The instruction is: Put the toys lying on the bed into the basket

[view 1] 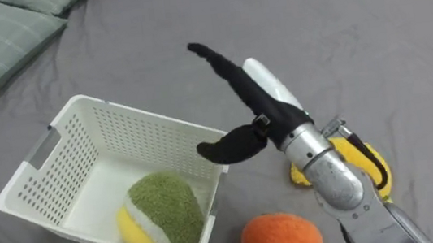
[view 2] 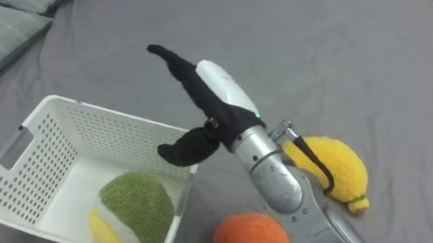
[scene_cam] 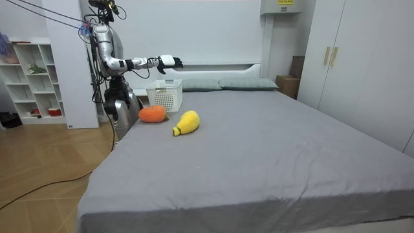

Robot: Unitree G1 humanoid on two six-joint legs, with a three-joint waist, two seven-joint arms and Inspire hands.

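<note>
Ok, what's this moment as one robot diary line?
right hand: open, empty, above basket | in basket: green-yellow plush | on bed: orange plush, yellow plush

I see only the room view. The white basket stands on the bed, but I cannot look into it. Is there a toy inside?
Observer: Yes. One green and yellow plush toy lies in the basket, against its near wall.
Operator: Does the right hand hold something?
Observer: No. The right hand is open and empty, with its fingers straight, by the basket's right corner.
Operator: What is on the upper side of the orange toy?
Observer: The orange toy has a small face with dark eyes, turned upward.
</note>
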